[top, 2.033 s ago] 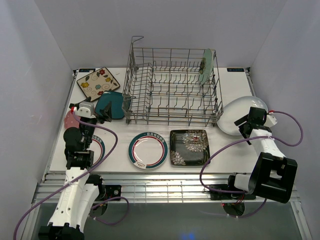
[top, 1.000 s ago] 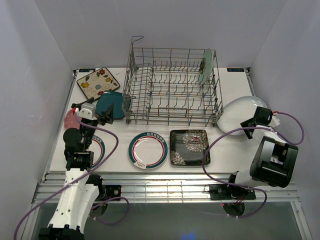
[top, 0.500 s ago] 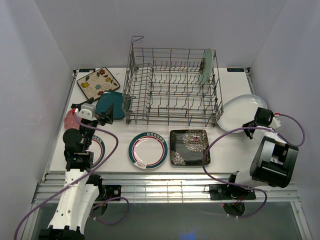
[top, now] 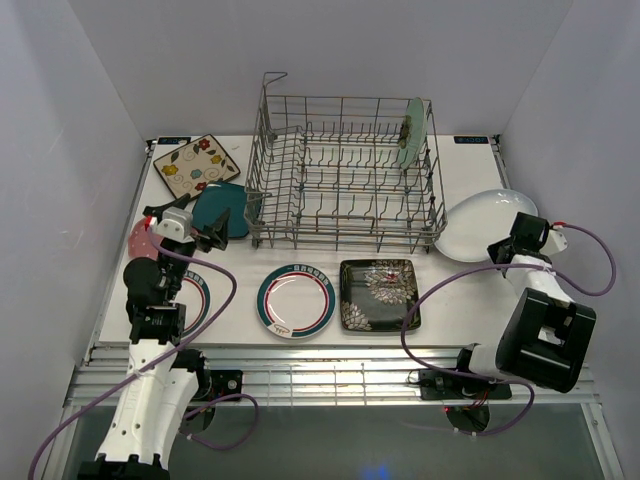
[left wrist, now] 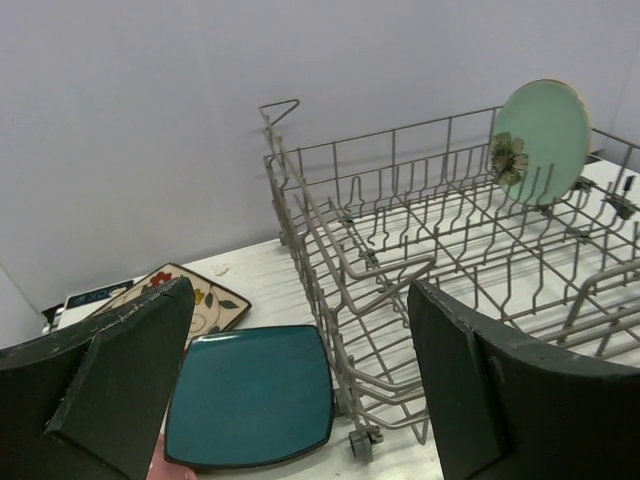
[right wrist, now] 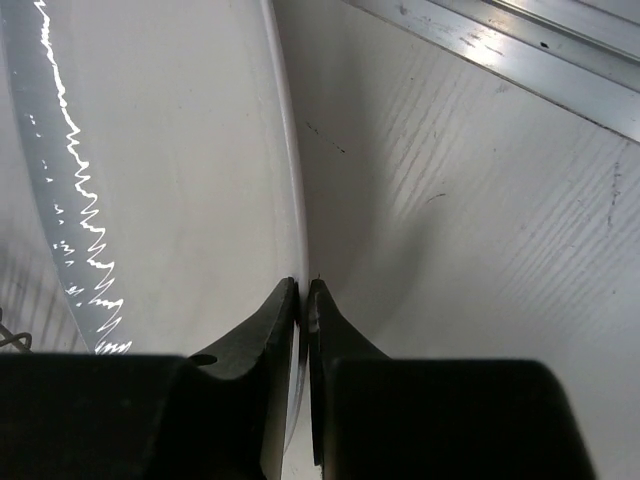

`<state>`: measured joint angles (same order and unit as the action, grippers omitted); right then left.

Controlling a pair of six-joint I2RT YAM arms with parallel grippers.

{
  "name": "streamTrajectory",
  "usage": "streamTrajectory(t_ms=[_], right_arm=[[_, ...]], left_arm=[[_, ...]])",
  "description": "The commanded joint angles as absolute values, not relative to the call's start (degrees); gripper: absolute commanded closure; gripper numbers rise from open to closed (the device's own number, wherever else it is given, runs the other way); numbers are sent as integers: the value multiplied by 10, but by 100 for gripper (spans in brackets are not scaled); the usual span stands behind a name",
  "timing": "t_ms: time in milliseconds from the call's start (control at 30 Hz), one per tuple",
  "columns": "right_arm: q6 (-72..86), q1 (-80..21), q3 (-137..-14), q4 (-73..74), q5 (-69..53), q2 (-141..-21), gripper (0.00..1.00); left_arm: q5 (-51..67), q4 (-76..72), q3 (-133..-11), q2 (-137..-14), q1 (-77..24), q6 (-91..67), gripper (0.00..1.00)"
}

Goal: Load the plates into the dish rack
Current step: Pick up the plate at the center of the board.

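Rim of plain white plate (right wrist: pixel 180 150) pinched between right fingers (right wrist: pixel 262 325); left fingers (left wrist: pixel 120 370) spread wide, teal plate (left wrist: pixel 250 395) lying just beyond them.

You have soft, even light from overhead in the top view: the white table (top: pixel 465 170) and walls (top: pixel 330 50) read bright, and the dish rack (top: pixel 345 175) casts only faint shadows. The strip below the table's near edge is dim. In your left wrist view the rack is sharp, while the near jaws are dark and soft-edged. In your right wrist view a jagged glare streak runs down the plain white plate (right wrist: pixel 150 150), the metal rail (right wrist: pixel 500 40) shines, and the jaws are black silhouettes.
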<state>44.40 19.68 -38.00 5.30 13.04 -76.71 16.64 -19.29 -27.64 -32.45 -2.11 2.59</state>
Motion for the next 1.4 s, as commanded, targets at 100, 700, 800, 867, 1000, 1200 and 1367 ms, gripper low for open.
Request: streamTrajectory(t_ms=[100,700,800,867,1000,1200,1367], right_arm=[[410,196,-403,124,185,-701,92],[362,192,-426,168,178,-650,92],[356,191,-426,179,178,-636,92],[353,191,-425,196,186,-625,92],[367,191,-423,241,217,-595,92],[376,190,-439,301,185,-570,92],[384,189,-462,359,202,-560,92]], left_arm=[[311,-178,-315,-327,-21,33,2],[434,-104,-432,-515,-221,153,2],[363,-91,-440,-538,-317,205,2],[347,-78,-454,-569,-351,220,2],[361,-76,-482,-622,-410,236,2],[379,-76,-529,-691,-469,286,2],[451,-80,-556,-750,-497,334,2]])
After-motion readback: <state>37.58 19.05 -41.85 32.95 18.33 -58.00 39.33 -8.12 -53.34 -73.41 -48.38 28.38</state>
